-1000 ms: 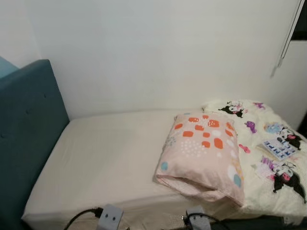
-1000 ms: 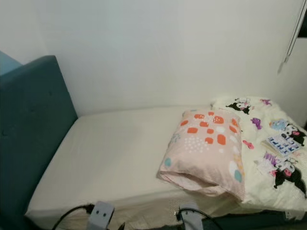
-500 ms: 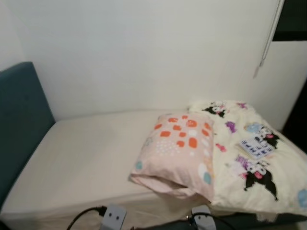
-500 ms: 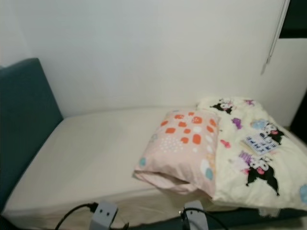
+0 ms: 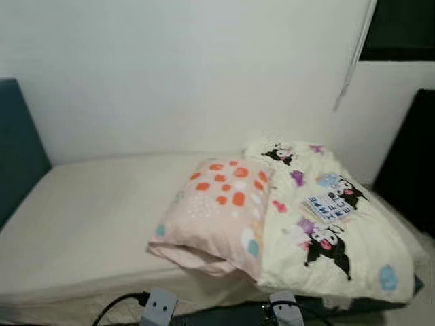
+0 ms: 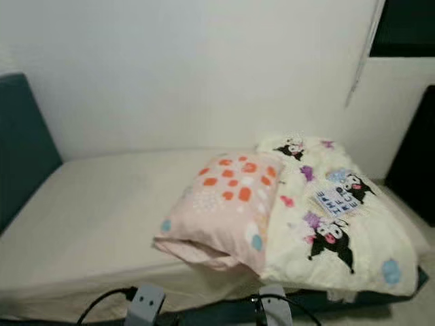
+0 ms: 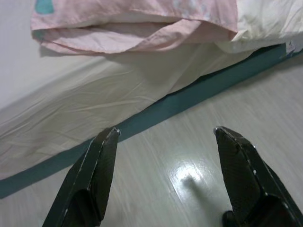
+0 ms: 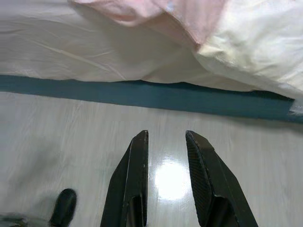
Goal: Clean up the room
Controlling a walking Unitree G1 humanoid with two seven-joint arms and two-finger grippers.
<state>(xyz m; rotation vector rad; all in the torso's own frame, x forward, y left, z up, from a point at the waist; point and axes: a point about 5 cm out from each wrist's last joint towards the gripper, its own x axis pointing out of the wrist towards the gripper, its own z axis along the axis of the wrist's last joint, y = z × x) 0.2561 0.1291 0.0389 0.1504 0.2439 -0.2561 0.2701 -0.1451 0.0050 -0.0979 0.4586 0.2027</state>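
Two soft things sit on the bed's cream fitted sheet [image 5: 88, 217]: a pink pillow with orange and teal patches [image 5: 211, 207], lying mid-bed and tilted toward the near edge, and just right of it, touching it, a bunched cream quilt printed with black cartoon characters [image 5: 326, 238]. A small blue-and-white printed card [image 5: 328, 206] rests on the quilt. The left hand [image 7: 165, 137] hangs low over the pale glossy floor [image 7: 189, 156] beside the teal bed base [image 7: 156, 111], fingers spread wide, holding nothing. The right hand [image 8: 165, 137] hovers over the same floor, fingers slightly parted, empty too. Judging by looks, the pillow is light and floppy; pinching a corner or its open near hem should hold best.
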